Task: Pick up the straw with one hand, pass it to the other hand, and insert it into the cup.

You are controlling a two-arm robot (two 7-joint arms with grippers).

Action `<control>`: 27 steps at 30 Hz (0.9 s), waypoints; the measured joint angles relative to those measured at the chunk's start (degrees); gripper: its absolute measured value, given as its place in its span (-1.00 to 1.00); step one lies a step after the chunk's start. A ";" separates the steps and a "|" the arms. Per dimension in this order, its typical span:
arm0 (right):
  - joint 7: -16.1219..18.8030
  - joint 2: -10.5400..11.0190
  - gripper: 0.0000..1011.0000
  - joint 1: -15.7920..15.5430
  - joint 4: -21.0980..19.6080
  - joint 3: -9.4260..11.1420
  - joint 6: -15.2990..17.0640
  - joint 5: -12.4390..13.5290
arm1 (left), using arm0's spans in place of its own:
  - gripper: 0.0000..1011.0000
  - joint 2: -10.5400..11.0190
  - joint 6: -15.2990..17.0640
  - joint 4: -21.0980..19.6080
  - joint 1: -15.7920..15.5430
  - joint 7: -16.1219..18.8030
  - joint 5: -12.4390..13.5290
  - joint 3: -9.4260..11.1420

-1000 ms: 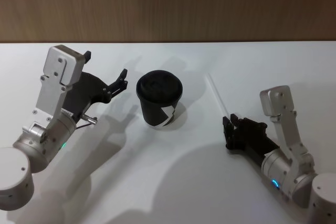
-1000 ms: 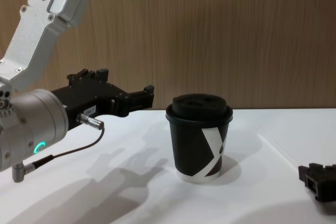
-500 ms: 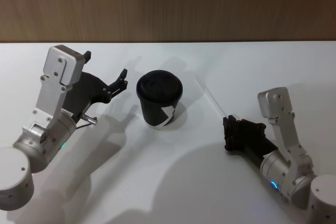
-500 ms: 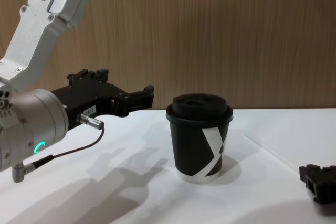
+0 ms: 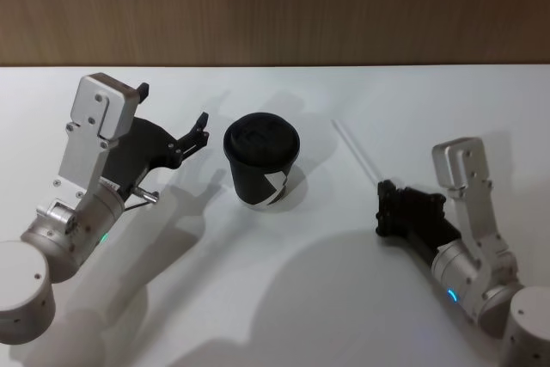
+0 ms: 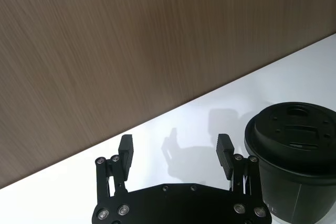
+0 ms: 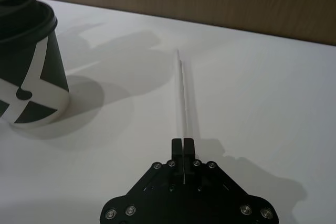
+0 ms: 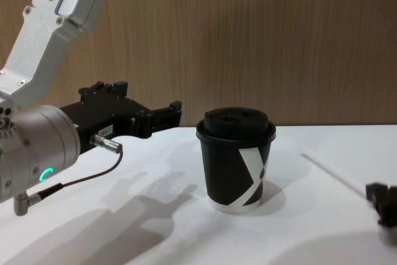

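The black lidded cup (image 5: 260, 161) with its white X mark (image 8: 251, 175) stands mid-table. The thin white straw (image 5: 358, 152) lies low over the table to the cup's right, pointing away from me. My right gripper (image 5: 385, 186) is shut on its near end; in the right wrist view the fingers (image 7: 179, 145) pinch the straw (image 7: 182, 93). The straw (image 8: 329, 169) casts a narrow shadow beside it. My left gripper (image 5: 174, 105), on the wrist with the green ring, hovers open just left of the cup (image 6: 296, 156), with nothing between its fingers (image 6: 126, 148).
A white table (image 5: 284, 298) runs back to a brown wooden wall (image 5: 275, 6). A cable (image 8: 80, 178) hangs from the left wrist. Bare tabletop lies in front of the cup and between the two arms.
The right gripper has shifted right, carrying the straw; the straw's far end swung left, then back right. The left arm and the cup have not moved.
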 joint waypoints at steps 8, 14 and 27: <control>-0.73 -0.59 -0.97 0.94 -0.90 1.15 -4.37 -0.79 | 0.98 0.00 0.00 0.00 0.00 0.00 0.00 0.00; -0.39 -0.71 -0.97 1.95 -1.83 1.91 -7.64 -0.97 | 0.98 0.00 0.00 0.00 0.00 0.00 0.00 0.00; 4.33 -0.55 -0.97 4.89 -2.78 2.97 -15.63 1.42 | 0.98 0.00 0.00 0.00 0.00 0.00 0.00 0.00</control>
